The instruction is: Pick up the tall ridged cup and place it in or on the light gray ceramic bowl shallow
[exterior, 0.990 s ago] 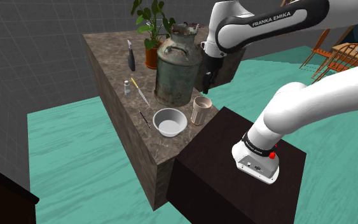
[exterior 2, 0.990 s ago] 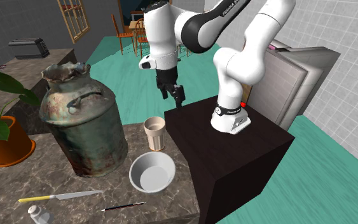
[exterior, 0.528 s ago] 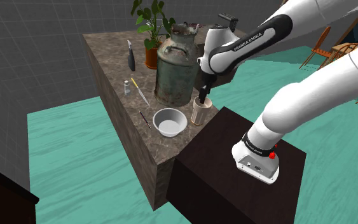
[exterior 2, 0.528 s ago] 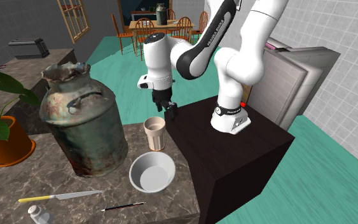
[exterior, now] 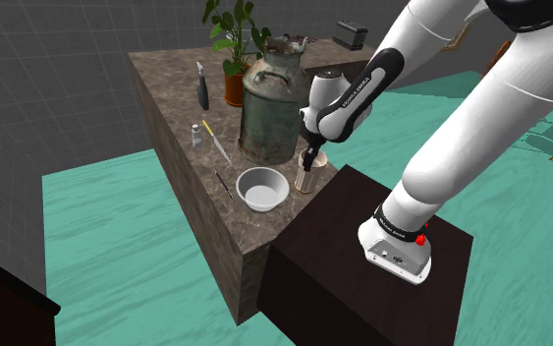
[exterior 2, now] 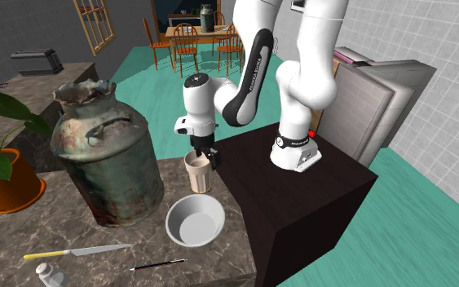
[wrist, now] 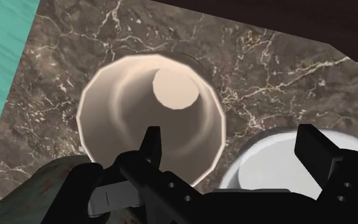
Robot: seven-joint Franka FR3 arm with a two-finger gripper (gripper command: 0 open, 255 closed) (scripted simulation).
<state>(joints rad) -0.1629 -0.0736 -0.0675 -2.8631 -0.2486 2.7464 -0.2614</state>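
I have the end effector (exterior: 309, 159) down at the mouth of the cup (exterior: 305, 178), hanging from the arm's bent wrist. Its fingers are spread. In the wrist view one finger (wrist: 151, 145) hangs over the open mouth of the cup (wrist: 151, 114). The other finger (wrist: 316, 149) stands outside the rim, above the bowl (wrist: 269, 168). The cup's wall on the bowl side lies between them. I cannot tell whether either finger touches that wall, and nothing is pinched.

The cup is beige and stands upright on the marbled desk (exterior: 171, 93), near the edge that meets the dark stand (exterior: 362, 265). In the second exterior view the cup (exterior 2: 198, 174) sits just beside the bowl (exterior 2: 195, 222), with a narrow strip of desk between them, and the end effector (exterior 2: 202, 158) is at its rim. The bowl (exterior: 262, 187) is pale grey and lies on the shoulder view's left of the cup.

A rusty green milk can (exterior: 276, 103) stands close behind the cup in the shoulder view. A potted plant (exterior: 235, 39) is beyond the can. A knife (exterior: 216, 144) with a yellow handle, a small bottle (exterior: 196, 136) and a thin pen (exterior: 223, 183) lie on the desk to the shoulder view's left of the can and bowl, well apart from the cup. The floor (exterior: 107, 216) around the desk is teal.
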